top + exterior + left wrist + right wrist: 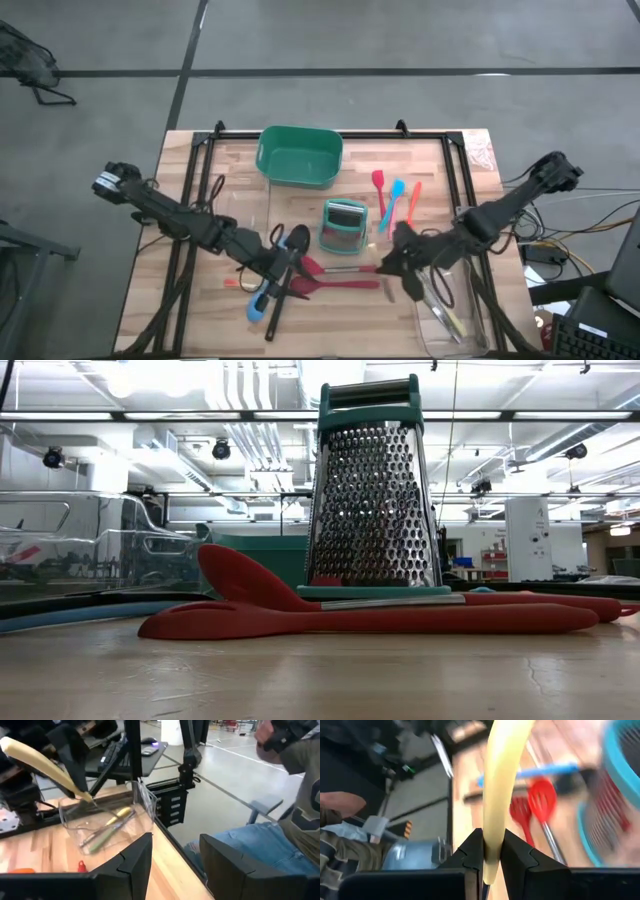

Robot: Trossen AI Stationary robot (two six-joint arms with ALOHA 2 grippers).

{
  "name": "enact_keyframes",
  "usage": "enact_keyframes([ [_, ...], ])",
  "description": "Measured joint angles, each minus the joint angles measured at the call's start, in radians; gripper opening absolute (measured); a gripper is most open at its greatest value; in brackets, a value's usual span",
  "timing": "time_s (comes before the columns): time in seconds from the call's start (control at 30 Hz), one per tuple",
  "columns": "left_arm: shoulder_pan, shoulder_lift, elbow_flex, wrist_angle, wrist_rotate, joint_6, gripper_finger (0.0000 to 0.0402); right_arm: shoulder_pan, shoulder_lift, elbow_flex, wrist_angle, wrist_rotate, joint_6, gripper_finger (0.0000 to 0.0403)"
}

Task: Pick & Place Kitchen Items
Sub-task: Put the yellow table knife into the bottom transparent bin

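We are gripping a pale-handled tool (501,780) with our right gripper (492,855) above the wooden desk — fingers clamped on it, its long axis pointing forward. Our left gripper (268,268) is hovering with fingers partly open over red spoons (360,620) lying lengthwise on the wooden desk (330,320).

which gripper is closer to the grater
Right. The right gripper, shut on a pale-handled tool, sits just beside the grater; the left gripper is open over the spoons, slightly farther off.

Grater (345,225) stands between tub (298,156) and spoons (335,276).
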Motion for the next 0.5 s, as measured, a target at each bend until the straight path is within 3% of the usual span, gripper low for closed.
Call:
enact_keyframes([
  [0.23, 0.000, 0.000, -0.112, 0.217, -0.046, -0.003, 0.0171, 0.095, 0.005, 0.138, -0.457, 0.002, 0.343, 0.0040],
  [0.5, -0.005, 0.000, -0.245, 0.448, -0.051, 0.042, 0.0171, 0.279, 0.035, 0.086, -0.607, -0.001, 0.752, 0.0042],
])
